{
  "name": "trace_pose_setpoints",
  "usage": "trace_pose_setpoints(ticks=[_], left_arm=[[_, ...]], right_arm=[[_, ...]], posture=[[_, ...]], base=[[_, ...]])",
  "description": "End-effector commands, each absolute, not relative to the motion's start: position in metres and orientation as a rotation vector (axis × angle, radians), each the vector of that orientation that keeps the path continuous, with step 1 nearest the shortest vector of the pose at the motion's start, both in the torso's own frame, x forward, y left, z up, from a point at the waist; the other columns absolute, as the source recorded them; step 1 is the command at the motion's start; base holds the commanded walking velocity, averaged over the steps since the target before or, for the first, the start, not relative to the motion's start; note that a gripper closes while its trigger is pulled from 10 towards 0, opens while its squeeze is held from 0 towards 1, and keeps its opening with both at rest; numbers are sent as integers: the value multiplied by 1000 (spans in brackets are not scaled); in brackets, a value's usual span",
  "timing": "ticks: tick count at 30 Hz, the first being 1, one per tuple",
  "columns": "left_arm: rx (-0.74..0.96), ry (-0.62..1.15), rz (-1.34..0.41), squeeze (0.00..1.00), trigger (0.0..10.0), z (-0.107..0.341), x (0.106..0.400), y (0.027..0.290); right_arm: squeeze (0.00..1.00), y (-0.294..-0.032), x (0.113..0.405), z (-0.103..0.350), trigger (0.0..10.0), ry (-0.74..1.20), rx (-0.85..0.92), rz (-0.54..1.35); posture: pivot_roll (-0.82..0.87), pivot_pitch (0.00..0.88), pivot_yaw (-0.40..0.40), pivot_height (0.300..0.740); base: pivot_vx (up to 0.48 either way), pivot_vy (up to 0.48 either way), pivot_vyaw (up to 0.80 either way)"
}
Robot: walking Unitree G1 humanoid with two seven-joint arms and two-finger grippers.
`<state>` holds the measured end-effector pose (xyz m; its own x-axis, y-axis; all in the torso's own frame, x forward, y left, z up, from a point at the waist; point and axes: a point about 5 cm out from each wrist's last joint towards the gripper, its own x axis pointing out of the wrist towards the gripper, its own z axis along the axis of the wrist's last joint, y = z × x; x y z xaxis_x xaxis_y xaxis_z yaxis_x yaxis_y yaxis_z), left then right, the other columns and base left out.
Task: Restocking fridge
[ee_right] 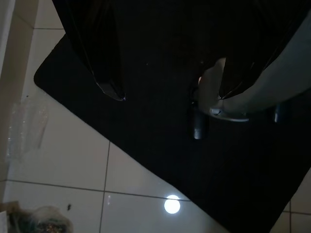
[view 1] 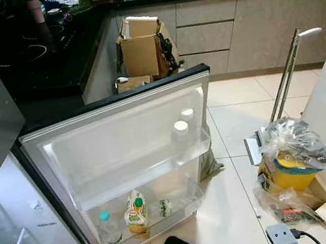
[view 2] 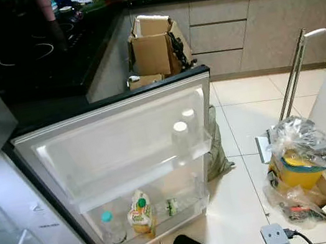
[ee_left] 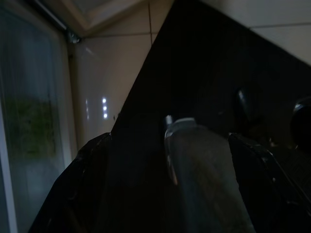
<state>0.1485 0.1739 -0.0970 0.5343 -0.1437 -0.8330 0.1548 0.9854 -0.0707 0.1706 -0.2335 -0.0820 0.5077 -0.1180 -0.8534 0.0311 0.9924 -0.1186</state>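
The fridge door (view 1: pixel 121 135) swings open at twelve o'clock, its long axis running nine to three. In its lower bin a juice carton (view 1: pixel 136 214) stands at eleven o'clock, nearer the left tool (ee_left: pixel 170 184). Both the left tool and the right tool (ee_right: pixel 167 92) hang low over a dark mat (ee_right: pixel 160 155); the right's fingers are spread and empty, the left's I cannot tell.

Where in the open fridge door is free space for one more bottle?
The upper door shelf is bare left of the white-capped bottle. The lower door shelf is crowded: a water bottle, a yellow pouch, a small can.
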Motion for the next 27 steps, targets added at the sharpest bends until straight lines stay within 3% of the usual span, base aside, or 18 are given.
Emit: trace_pose_setpoints(ticks=[1, 9, 17, 27], left_arm=[[37, 1036, -191, 0, 10000, -101, 141, 172], [49, 1060, -151, 0, 10000, -103, 132, 182], [0, 1074, -14, 0, 10000, -102, 129, 204], [-19, 996, 22, 0, 10000, -93, 149, 212]], right_arm=[[0, -233, 171, -82, 10000, 1037, -87, -108], [0, -239, 160, -85, 10000, 1067, -105, -130], [0, -228, 161, -88, 10000, 1069, -110, -99], [0, -225, 158, -89, 10000, 1091, -219, 29]], posture=[[53, 19, -21, 740], [77, 5, -28, 740], [39, 0, 6, 740], [64, 16, -18, 740]], base=[[0, 0, 0], [0, 0, 0], [0, 0, 0], [0, 0, 0]])
